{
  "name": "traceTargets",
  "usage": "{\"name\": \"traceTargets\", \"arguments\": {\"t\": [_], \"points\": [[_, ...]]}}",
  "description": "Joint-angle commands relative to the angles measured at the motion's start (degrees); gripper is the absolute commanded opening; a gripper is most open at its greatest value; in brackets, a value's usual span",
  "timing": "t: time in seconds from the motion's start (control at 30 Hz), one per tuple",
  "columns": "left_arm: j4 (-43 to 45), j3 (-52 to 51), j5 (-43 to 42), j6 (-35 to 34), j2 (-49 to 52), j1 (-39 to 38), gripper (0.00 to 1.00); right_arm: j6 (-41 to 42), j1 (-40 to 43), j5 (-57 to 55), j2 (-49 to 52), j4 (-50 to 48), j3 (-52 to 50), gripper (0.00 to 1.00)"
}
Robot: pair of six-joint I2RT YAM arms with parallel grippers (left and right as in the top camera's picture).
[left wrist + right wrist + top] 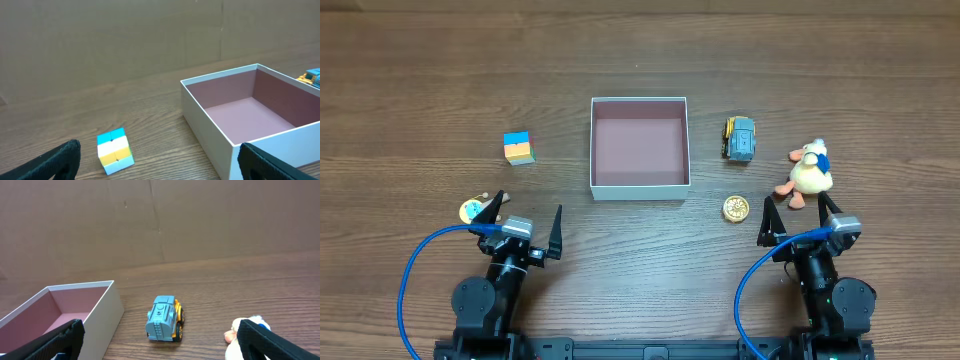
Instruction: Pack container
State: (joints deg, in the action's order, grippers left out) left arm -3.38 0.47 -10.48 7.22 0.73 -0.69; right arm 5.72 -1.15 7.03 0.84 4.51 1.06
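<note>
The container (640,184) is a square white-walled box with a pinkish-mauve inside, standing empty at the table's middle; it also shows in the left wrist view (210,125) and the right wrist view (107,310). A small colour cube (519,148) lies to its left (115,150). A blue and yellow toy truck (740,139) lies to its right (165,318), with a plush duck (809,174) further right (240,337) and a gold coin-like disc (736,209) in front. My left gripper (529,222) and right gripper (799,217) are open and empty near the front edge.
A small round toy with a yellow and blue face (472,210) lies just left of the left gripper. A brown cardboard wall (125,40) stands behind the table.
</note>
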Motion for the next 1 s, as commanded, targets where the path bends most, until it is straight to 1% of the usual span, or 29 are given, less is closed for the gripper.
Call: {"name": "traceTargets", "arguments": {"t": [0.0,0.3,0.37,0.4,0.43,0.5,0.6,0.67,0.7,0.77,0.83,0.9,0.97], "points": [[0.02,-0.22,0.37,-1.03,-0.37,0.42,1.00,-0.39,0.13,-0.50,-0.28,-0.37,-0.59,1.00],[0.02,-0.22,0.37,-1.03,-0.37,0.42,1.00,0.11,0.13,-0.37,-0.28,-0.42,-0.59,1.00],[0.02,-0.22,0.37,-1.03,-0.37,0.42,1.00,5.55,0.09,2.67,-0.28,-0.57,-0.59,1.00],[0.02,-0.20,0.37,-1.03,-0.37,0.42,1.00,10.73,0.09,3.87,-0.28,-0.61,-0.59,1.00],[0.00,-0.22,0.37,-1.03,-0.37,0.42,1.00,14.19,0.09,3.80,-0.28,-0.63,-0.59,1.00],[0.02,-0.22,0.37,-1.03,-0.37,0.42,1.00,17.68,0.09,3.89,-0.28,-1.64,-0.59,1.00],[0.02,-0.20,0.37,-1.03,-0.37,0.42,1.00,21.09,0.09,11.30,-0.24,-1.55,-0.59,1.00],[0.00,-0.22,0.37,-1.03,-0.37,0.42,1.00,21.14,0.09,20.87,-0.24,-2.34,-0.31,1.00],[0.02,-0.22,0.37,-1.01,-0.37,0.42,1.00,21.14,0.09,23.37,-0.24,-1.31,0.33,1.00],[0.00,-0.22,0.37,-1.03,-0.37,0.42,1.00,20.83,0.09,23.04,-0.24,0.31,3.06,1.00],[0.02,-0.22,0.37,-1.03,-0.37,0.42,1.00,18.56,0.09,21.51,-0.20,1.53,8.39,1.00],[0.02,-0.22,0.37,-1.03,-0.37,0.42,1.00,14.67,0.09,16.33,1.25,10.67,18.21,1.00],[0.02,-0.20,0.37,-1.03,-0.37,0.39,1.00,9.14,0.09,12.90,5.42,20.65,28.17,1.00]]}}
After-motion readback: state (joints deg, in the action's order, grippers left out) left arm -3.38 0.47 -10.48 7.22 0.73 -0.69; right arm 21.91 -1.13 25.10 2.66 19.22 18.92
